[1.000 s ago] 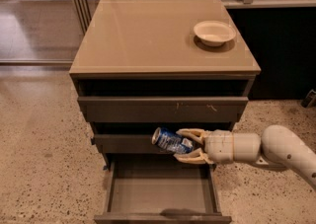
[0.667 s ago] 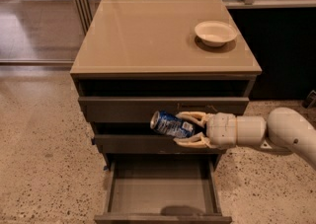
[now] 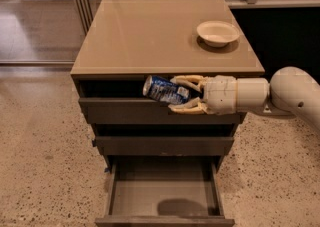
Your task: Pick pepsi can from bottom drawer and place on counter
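Desk [image 3: 150, 36] up top, bottom drawer [image 3: 140, 191] open below, my fingers [image 3: 186, 107] closed around pepsi can [image 3: 165, 90] mid-frame.
Can held sideways just under desk edge; likely light, thin-walled, slick, so grip mid-body and squeeze gently.

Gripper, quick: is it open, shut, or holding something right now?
Gripper: shut on the pepsi can, which lies sideways just below the counter edge.

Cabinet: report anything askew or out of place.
The pepsi can lies sideways, tilted, in the gripper, in front of the top drawer just below the counter edge. The bottom drawer stands pulled out. The white bowl sits upright.
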Robot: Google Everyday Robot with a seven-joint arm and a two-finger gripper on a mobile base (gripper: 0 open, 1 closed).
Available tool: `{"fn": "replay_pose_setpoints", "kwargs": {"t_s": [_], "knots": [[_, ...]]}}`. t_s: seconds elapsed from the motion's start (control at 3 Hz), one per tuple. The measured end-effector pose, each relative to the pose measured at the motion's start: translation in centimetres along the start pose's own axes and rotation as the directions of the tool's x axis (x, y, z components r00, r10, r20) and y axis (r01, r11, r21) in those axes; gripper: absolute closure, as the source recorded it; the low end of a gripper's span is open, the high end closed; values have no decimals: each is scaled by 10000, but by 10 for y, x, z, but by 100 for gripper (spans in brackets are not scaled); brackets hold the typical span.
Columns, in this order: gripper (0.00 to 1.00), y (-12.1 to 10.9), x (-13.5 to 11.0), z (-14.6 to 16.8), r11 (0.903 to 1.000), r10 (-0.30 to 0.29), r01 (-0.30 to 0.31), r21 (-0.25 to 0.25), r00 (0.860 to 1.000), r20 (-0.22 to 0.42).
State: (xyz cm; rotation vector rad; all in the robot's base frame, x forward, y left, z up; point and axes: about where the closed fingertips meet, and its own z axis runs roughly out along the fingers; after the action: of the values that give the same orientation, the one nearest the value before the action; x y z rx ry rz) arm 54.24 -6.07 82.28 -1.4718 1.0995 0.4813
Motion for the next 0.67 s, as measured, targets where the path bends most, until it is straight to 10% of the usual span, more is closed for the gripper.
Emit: {"fn": "replay_pose_setpoints", "kwargs": {"t_s": [0.67], "knots": [[100,-70,-40,9,9977,-459,467,499,9988,-160]]}}
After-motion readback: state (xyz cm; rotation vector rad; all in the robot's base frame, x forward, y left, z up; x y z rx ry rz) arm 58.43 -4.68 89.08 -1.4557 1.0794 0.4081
